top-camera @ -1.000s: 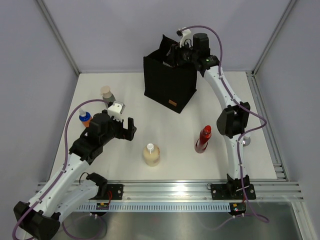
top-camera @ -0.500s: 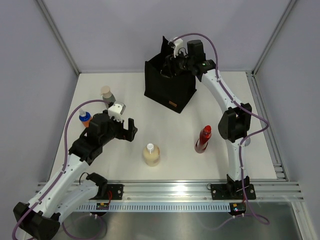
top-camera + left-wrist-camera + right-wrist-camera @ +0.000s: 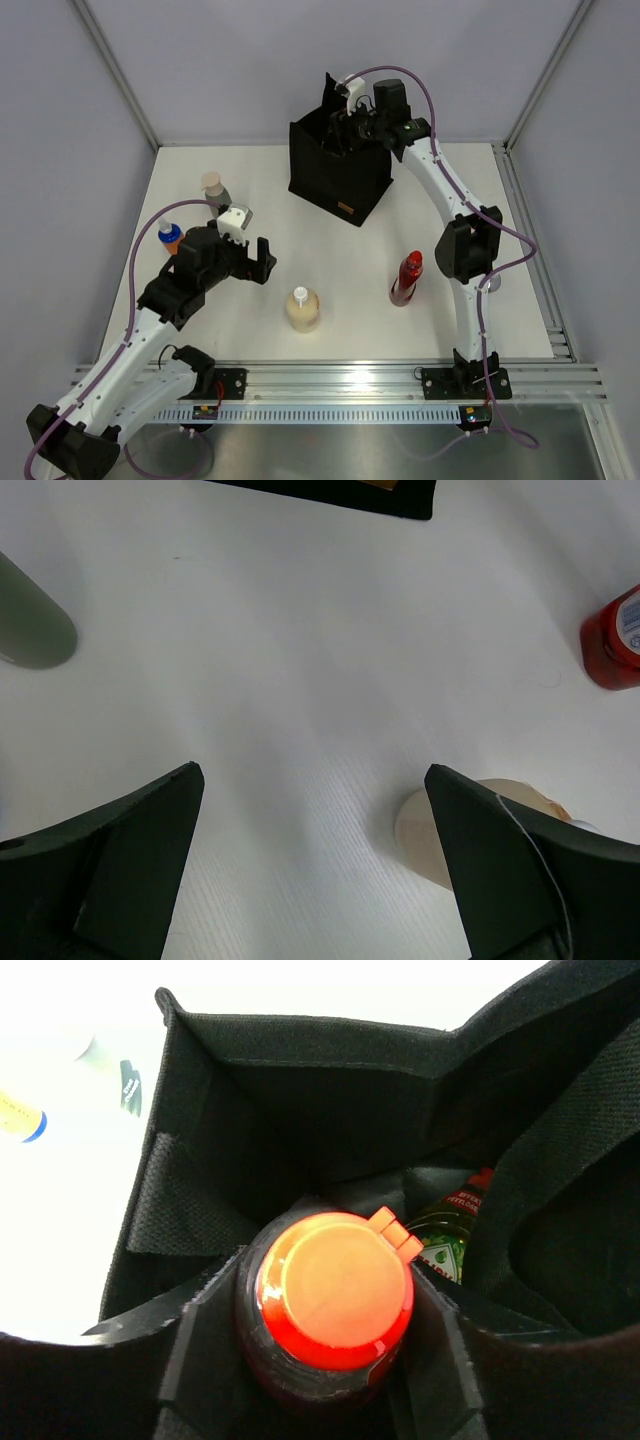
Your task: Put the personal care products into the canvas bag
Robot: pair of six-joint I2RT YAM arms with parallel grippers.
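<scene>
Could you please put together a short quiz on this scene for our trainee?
1. What sits between the fingers of the right gripper, in the mouth of the bag?
2. True or false: the left gripper is shut on a bottle.
3. Which stands nearest the left gripper? A. beige bottle B. red bottle C. bag
Key: 1. a red-capped bottle; 2. false, it is open and empty; 3. A.

4 bottles (image 3: 303, 310) stand on 1 table (image 3: 340, 262); 1 canvas bag (image 3: 335, 185) holds 1 red-capped bottle (image 3: 335, 1295) and 1 dark bottle (image 3: 450, 1240).
</scene>
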